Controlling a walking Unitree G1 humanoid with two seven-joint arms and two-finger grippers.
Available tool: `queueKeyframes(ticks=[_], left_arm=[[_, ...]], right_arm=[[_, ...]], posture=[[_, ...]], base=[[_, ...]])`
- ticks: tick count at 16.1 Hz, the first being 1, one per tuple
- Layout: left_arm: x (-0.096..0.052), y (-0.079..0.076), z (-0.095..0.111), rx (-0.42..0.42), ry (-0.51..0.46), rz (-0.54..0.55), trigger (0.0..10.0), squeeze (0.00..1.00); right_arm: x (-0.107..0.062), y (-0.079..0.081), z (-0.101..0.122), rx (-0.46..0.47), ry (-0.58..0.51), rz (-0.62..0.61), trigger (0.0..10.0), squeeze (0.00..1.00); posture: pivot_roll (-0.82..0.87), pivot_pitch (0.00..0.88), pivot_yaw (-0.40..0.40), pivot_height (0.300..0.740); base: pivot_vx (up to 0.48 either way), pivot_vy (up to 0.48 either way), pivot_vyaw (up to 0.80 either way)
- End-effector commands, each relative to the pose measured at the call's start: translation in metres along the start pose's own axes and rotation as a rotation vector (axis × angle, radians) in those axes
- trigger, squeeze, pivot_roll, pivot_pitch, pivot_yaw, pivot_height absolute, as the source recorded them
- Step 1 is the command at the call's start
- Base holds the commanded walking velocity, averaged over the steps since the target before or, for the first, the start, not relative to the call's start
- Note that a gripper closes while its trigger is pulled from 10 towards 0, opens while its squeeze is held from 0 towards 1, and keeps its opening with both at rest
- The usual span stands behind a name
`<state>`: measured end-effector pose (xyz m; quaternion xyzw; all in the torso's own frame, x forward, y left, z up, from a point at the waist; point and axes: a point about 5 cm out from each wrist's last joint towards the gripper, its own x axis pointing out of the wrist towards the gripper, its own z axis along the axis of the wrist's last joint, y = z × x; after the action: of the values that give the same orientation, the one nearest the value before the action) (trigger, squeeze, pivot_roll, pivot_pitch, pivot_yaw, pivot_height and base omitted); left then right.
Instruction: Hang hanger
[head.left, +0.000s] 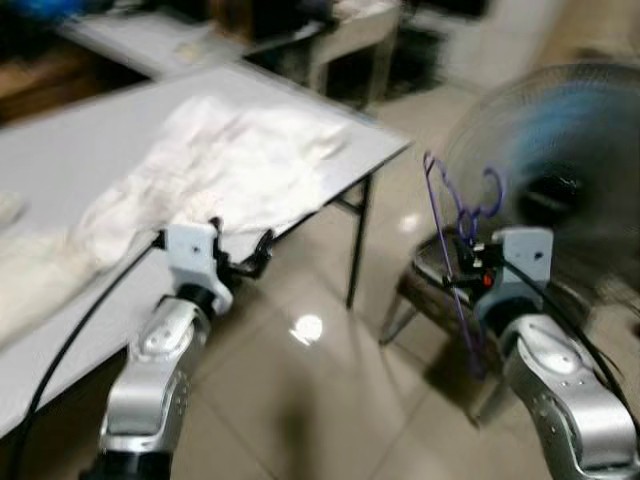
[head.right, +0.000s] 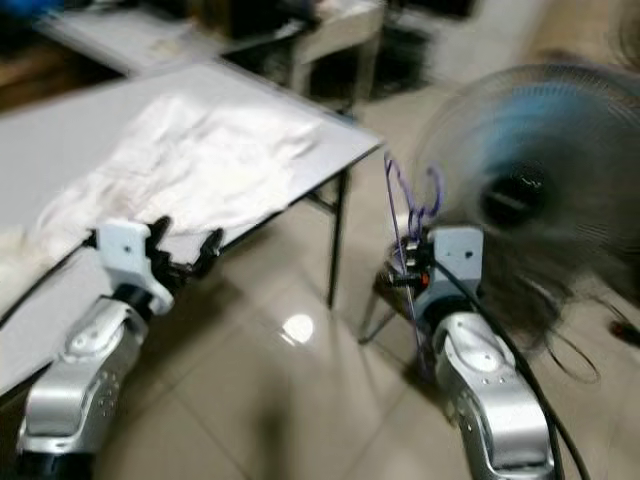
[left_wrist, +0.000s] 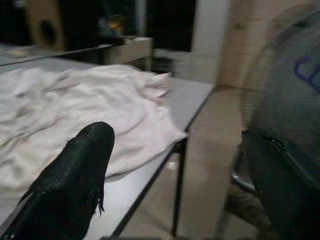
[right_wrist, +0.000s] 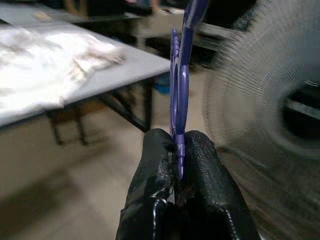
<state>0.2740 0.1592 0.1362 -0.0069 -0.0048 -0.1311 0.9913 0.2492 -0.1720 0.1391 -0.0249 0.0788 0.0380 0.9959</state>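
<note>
Clearly our right gripper (right_wrist: 179, 150) pinches the purple hanger (head.left: 455, 215); at two o'clock, the fan (head.left: 560, 190) could snag it; left gripper (head.left: 245, 255) gapes empty.

the fan (head.left: 560, 190) is motion-blurred, its right side cut off.

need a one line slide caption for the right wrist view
Right gripper pinching a purple hanger upright, with a standing fan beside and a white cloth on the grey table.

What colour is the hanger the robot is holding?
The hanger is purple-blue, pinched in the right gripper. The right wrist view shows it best.
</note>
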Motion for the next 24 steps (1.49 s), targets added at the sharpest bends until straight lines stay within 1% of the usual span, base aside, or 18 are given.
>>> queueKeyframes(ticks=[1,2,3,6,8,11,13,15,17,19,24], left_arm=[[-0.001,-0.001,0.000,0.015,-0.003,0.002,10.0,0.86],[-0.002,-0.002,-0.002,0.016,0.000,0.004,10.0,0.86],[-0.003,-0.004,-0.002,0.018,0.002,0.006,10.0,0.86],[-0.004,-0.006,-0.001,0.027,0.006,0.008,10.0,0.86],[-0.005,-0.003,-0.003,0.021,0.004,0.022,10.0,0.86],[0.002,-0.006,0.001,0.019,-0.009,0.007,10.0,0.86],[0.003,-0.007,0.002,0.008,-0.012,0.003,10.0,0.87],[0.006,-0.007,0.001,0.015,-0.012,-0.007,10.0,0.86],[0.008,-0.005,0.004,0.017,-0.023,0.009,10.0,0.86],[0.007,-0.004,0.004,0.016,-0.024,0.014,10.0,0.86],[0.007,-0.004,0.003,0.021,-0.025,0.021,10.0,0.86]], right_arm=[[0.000,0.002,0.006,-0.066,-0.026,0.010,10.0,0.00],[0.001,0.002,0.006,-0.060,-0.032,0.007,10.0,0.00],[0.003,0.001,0.005,-0.004,-0.035,-0.002,10.0,0.00],[0.004,-0.001,0.008,0.032,-0.055,-0.014,10.0,0.00],[0.003,-0.002,0.004,0.027,-0.036,-0.017,10.0,0.00],[0.001,-0.004,0.007,0.048,-0.048,-0.016,10.0,0.00],[-0.001,-0.005,0.006,0.030,-0.053,-0.010,10.0,0.00],[-0.002,-0.006,0.007,0.032,-0.064,-0.016,10.0,0.00],[0.001,-0.007,0.009,0.016,-0.070,-0.020,10.0,0.00],[0.002,-0.005,0.011,0.007,-0.076,0.004,10.0,0.00],[0.003,-0.007,0.010,-0.013,-0.070,0.012,10.0,0.00]], posture=[[-0.11,0.000,-0.025,0.740],[-0.10,0.000,-0.034,0.740],[-0.10,0.000,-0.040,0.740],[-0.08,0.000,-0.050,0.740],[-0.09,0.000,-0.048,0.740],[-0.10,0.000,-0.035,0.740],[-0.11,0.000,-0.020,0.740],[-0.12,0.000,-0.010,0.740],[-0.11,0.000,-0.018,0.740],[-0.11,0.000,-0.024,0.740],[-0.10,0.000,-0.030,0.740]], base=[[0.000,0.000,0.00],[0.281,0.000,0.00],[0.311,0.000,0.00],[0.355,0.000,0.00],[0.409,0.000,0.00],[0.441,0.000,0.00],[0.444,0.000,0.00],[0.442,0.000,0.00],[0.442,0.000,0.00],[0.442,0.000,0.00],[0.442,0.000,0.00]])
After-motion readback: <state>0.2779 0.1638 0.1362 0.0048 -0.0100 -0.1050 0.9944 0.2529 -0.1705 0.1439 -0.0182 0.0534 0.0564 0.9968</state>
